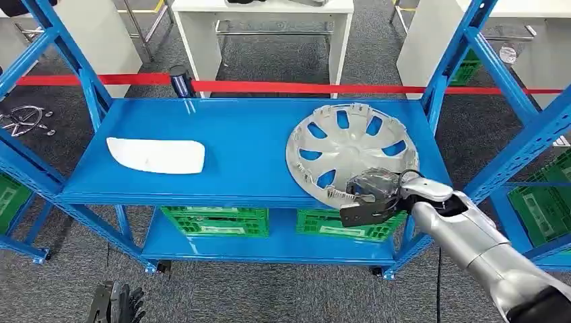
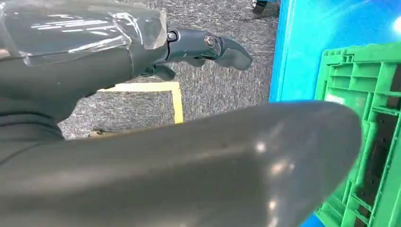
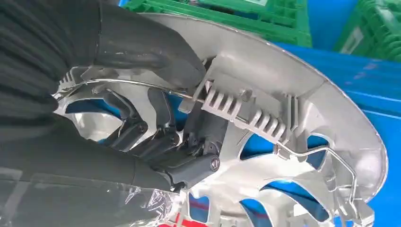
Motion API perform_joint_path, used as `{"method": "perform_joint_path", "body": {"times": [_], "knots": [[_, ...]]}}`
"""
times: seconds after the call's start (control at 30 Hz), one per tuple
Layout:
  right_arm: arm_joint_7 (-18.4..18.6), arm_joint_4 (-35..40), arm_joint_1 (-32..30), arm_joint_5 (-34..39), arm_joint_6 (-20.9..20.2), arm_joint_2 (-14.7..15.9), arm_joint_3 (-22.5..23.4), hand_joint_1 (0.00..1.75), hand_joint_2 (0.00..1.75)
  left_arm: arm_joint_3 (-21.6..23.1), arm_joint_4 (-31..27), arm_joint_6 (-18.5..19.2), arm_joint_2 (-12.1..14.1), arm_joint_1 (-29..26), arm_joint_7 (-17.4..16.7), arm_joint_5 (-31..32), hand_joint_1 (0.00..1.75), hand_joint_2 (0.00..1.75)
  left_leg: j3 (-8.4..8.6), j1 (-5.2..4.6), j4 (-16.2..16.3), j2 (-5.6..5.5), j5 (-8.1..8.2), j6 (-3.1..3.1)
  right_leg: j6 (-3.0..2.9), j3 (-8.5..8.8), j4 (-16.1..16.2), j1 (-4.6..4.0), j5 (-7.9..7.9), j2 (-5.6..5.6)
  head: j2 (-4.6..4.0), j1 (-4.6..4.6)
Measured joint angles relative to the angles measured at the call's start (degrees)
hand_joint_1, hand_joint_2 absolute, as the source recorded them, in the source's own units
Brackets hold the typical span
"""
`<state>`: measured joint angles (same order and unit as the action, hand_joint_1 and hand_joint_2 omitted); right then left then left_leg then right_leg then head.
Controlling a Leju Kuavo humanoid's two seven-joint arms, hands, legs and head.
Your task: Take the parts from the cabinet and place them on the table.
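Note:
A silver hubcap point(image 1: 350, 145) lies inside-up on the right part of the blue shelf point(image 1: 249, 148), its near rim hanging over the front edge. My right hand point(image 1: 370, 195) grips that near rim. In the right wrist view the dark fingers point(image 3: 156, 137) curl through the hubcap's point(image 3: 307, 109) spoke openings while the thumb presses on the rim. A flat white part point(image 1: 156, 155) rests on the left of the same shelf. My left hand point(image 1: 116, 303) hangs low in front of the cabinet, holding nothing; its thumb point(image 2: 165, 170) and fingers stay apart.
Green crates point(image 1: 215, 221) stand on the lower shelf, one close to my left hand point(image 2: 373, 118). Blue uprights frame the cabinet on both sides. A red barrier tape point(image 1: 303, 87) runs behind it, with white tables beyond. Grey carpet covers the floor.

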<state>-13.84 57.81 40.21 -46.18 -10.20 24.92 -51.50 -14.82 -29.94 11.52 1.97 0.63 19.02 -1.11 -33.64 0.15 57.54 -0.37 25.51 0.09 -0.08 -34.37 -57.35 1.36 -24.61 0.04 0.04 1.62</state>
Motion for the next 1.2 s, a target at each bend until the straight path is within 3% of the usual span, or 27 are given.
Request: {"method": "perform_joint_path", "body": {"times": [0.03,0.07,0.13,0.17,0.2,0.23,0.27,0.33,0.37,0.47,0.5,0.53,0.57,0.63,0.67,0.7,0.73,0.77,0.83,0.87,0.9,0.97,1.03,1.1,1.17,1.2], "knots": [[0.0,0.2,0.1,0.0,-0.1,0.0,0.2,1.62,1.75,0.0,-0.3,0.1,-0.1,-0.1,0.0,0.0,0.0,0.0,-0.67,0.07,1.3,0.09,0.95,-0.42,-0.19,0.02,0.0,-0.04,-0.05,0.0,0.0,0.09],[0.0,0.3,0.2,0.0,-0.1,0.0,0.4,1.64,1.75,-0.1,-0.5,0.3,-0.1,-0.1,0.0,0.0,0.0,0.0,-2.15,0.19,4.6,0.09,2.99,-0.74,-0.61,0.02,0.0,-0.02,-0.02,-0.01,0.0,0.26],[0.0,0.4,0.2,0.1,-0.1,0.0,0.4,1.64,1.75,-0.3,-0.9,0.4,-0.1,-0.3,0.0,0.0,0.0,0.0,-6.54,0.46,13.9,0.1,7.07,-1.2,-0.65,-0.02,0.0,-0.05,-0.05,-0.01,0.0,0.24],[0.0,0.4,0.2,0.0,-0.2,0.0,0.4,1.64,1.75,-0.3,-1.0,0.4,-0.1,-0.6,0.0,0.0,0.0,0.0,-8.33,0.58,17.5,0.1,7.99,-1.32,-0.65,-0.02,0.0,-0.07,-0.07,0.0,0.0,0.22],[0.0,0.4,0.2,0.0,-0.2,0.0,0.4,1.64,1.75,-0.3,-1.2,0.5,-0.1,-0.8,-0.1,0.0,0.0,0.0,-8.86,0.61,18.2,0.11,7.46,-1.33,-0.64,0.0,-0.1,-0.07,-0.07,0.02,0.0,0.24],[0.0,0.4,0.2,0.0,-0.2,0.0,0.4,1.64,1.75,-0.4,-1.4,0.5,-0.1,-0.9,-0.1,0.0,0.0,0.0,-7.93,0.64,15.9,0.12,5.72,-1.26,-0.63,0.03,-0.1,-0.05,-0.08,0.03,0.0,0.24],[0.0,0.4,0.2,0.0,-0.2,0.0,0.4,1.64,1.75,-0.4,-1.5,0.5,-0.1,-0.9,-0.1,0.0,0.0,0.0,-5.93,0.64,11.7,0.13,3.4,-1.15,-0.6,0.1,-0.1,-0.04,-0.08,0.04,0.0,0.24],[0.2,0.4,0.3,0.0,-0.2,0.0,0.6,1.64,1.75,-0.8,-2.0,0.5,-0.1,-0.9,-0.1,0.0,0.0,0.0,-0.77,0.61,1.5,0.13,-0.71,-0.6,-0.51,0.25,0.0,-0.08,-0.07,0.04,0.0,0.22],[0.3,0.4,0.3,0.0,-0.2,0.0,0.7,1.64,1.75,-0.9,-2.0,0.5,-0.1,-0.8,-0.1,0.0,0.0,0.0,0.09,0.24,0.0,0.11,0.1,-0.47,-0.26,0.06,-0.2,-0.69,-0.18,0.05,0.0,0.22],[0.4,0.4,0.4,0.0,-0.2,0.1,0.8,1.64,1.75,-0.9,-2.2,0.5,-0.1,-1.0,-0.2,0.0,0.0,0.0,-0.16,-0.14,0.2,0.09,-0.18,0.39,0.75,-0.18,0.2,-0.32,0.31,0.05,0.0,0.15],[0.4,0.5,0.5,0.0,-0.1,0.2,0.9,1.66,1.75,-0.9,-2.4,0.5,-0.1,-1.0,-0.2,0.0,0.0,0.0,0.07,0.01,-0.5,0.12,-0.59,0.99,1.19,-0.09,0.3,-0.47,0.36,0.05,0.0,0.2],[0.4,0.4,0.5,0.0,-0.1,0.2,1.0,1.69,1.75,-0.9,-2.6,0.5,-0.2,-1.0,-0.2,0.0,0.0,0.0,0.41,0.31,-1.0,0.25,-1.03,1.51,1.16,-0.8,-0.5,-0.27,-0.29,0.01,0.0,0.09],[0.4,0.4,0.7,0.0,-0.1,0.3,1.1,1.68,1.75,-0.9,-2.6,0.5,-0.2,-0.9,-0.2,0.0,0.0,0.0,0.33,0.3,-1.1,0.26,-1.16,1.79,0.82,-2.09,-3.3,-0.34,-1.88,0.02,0.0,-0.02],[0.4,0.4,0.6,0.0,-0.1,0.3,1.2,1.69,1.75,-1.0,-2.6,0.5,-0.3,-1.0,-0.4,0.0,0.0,0.0,0.2,0.16,-1.1,0.25,-1.27,2.0,0.35,-6.38,-12.6,-0.33,-5.53,0.03,0.0,-0.09],[0.4,0.4,0.4,-0.1,-0.1,0.3,1.2,1.71,1.75,-1.0,-2.6,0.5,-0.4,-1.1,-0.4,0.3,0.0,1.75,0.11,0.09,-1.1,0.25,-1.26,2.02,0.42,-8.37,-16.7,-0.32,-6.71,0.02,0.0,-0.11],[0.4,0.4,0.3,0.0,0.0,0.3,1.1,1.69,1.75,-1.0,-2.6,0.5,-0.5,-1.2,-0.5,0.6,0.0,1.75,0.11,0.06,-1.1,0.24,-1.26,2.02,0.74,-9.19,-18.3,-0.28,-6.82,0.01,0.0,-0.09],[0.4,0.4,0.3,0.1,0.1,0.3,1.2,1.71,1.75,-1.0,-2.6,0.7,-0.6,-1.2,-0.4,0.7,0.0,1.75,0.12,0.06,-1.0,0.24,-1.26,2.02,1.22,-8.55,-16.9,-0.25,-6.02,0.01,0.0,-0.11],[0.4,0.4,0.3,0.3,0.3,0.3,1.3,1.71,1.75,-1.0,-2.6,0.9,-0.8,-1.3,-0.4,0.8,0.0,1.75,0.16,0.07,-1.0,0.21,-1.25,1.99,1.8,-6.58,-13.0,-0.19,-4.32,0.0,0.0,-0.11],[0.5,0.6,0.7,0.6,1.3,0.2,1.8,1.71,1.75,-1.0,-2.6,1.2,-1.1,-1.4,-0.2,1.0,0.0,1.75,0.12,-0.01,-0.6,0.18,-1.03,1.65,2.57,-1.07,-2.0,0.05,-0.62,-0.08,0.0,-0.11],[0.7,0.9,1.0,0.9,1.9,0.2,2.1,1.73,1.75,-1.0,-2.6,1.5,-1.1,-1.4,0.0,1.0,0.0,1.75,-0.31,-0.45,-0.1,0.2,-0.77,1.28,1.94,-0.08,-0.4,-0.11,-0.6,-0.08,0.0,-0.18],[1.0,1.5,1.1,1.1,2.3,0.1,2.4,1.71,1.75,-1.0,-2.6,1.7,-1.2,-1.5,0.1,1.1,0.0,1.75,-0.5,-0.51,0.0,0.24,-0.71,1.06,1.31,-0.3,-0.4,-0.15,-0.31,0.07,0.0,0.02],[1.6,2.5,1.4,1.3,2.8,-0.1,3.3,1.75,1.75,-1.0,-2.6,2.2,-1.3,-1.9,0.2,1.1,0.0,1.75,-0.58,-0.31,-0.2,0.25,-0.87,0.58,0.63,-0.47,-0.5,-0.51,-0.31,0.08,0.0,-0.11],[2.6,3.9,2.3,1.3,3.1,-0.5,4.6,1.71,1.75,-1.0,-2.6,2.4,-1.4,-2.1,0.3,1.1,0.0,1.75,-1.17,-0.08,0.5,0.23,-0.22,-0.1,0.1,-0.35,-0.3,0.11,-0.06,0.12,0.0,-0.09],[3.3,5.1,3.6,1.2,3.8,-0.8,5.9,1.73,1.75,-0.9,-2.6,2.6,-1.5,-2.2,0.3,1.1,0.0,1.75,-3.79,0.14,6.4,0.26,3.45,-0.84,-0.48,-0.36,-0.3,0.12,-0.1,0.1,0.0,0.2],[4.1,6.4,4.7,0.9,4.2,-1.1,7.4,1.75,1.75,-0.9,-2.6,2.8,-1.7,-2.6,0.2,1.1,0.0,1.75,-8.49,0.45,16.4,0.27,7.4,-1.3,-0.65,-0.4,-0.3,-0.08,-0.1,0.09,0.0,0.2],[4.4,7.0,5.0,0.8,4.3,-1.2,8.1,1.71,1.75,-0.9,-2.6,2.9,-1.7,-2.8,0.2,1.1,0.0,1.75,-9.72,0.51,18.6,0.27,7.63,-1.32,-0.67,-0.39,-0.3,-0.17,-0.12,0.09,0.0,0.17]]}}
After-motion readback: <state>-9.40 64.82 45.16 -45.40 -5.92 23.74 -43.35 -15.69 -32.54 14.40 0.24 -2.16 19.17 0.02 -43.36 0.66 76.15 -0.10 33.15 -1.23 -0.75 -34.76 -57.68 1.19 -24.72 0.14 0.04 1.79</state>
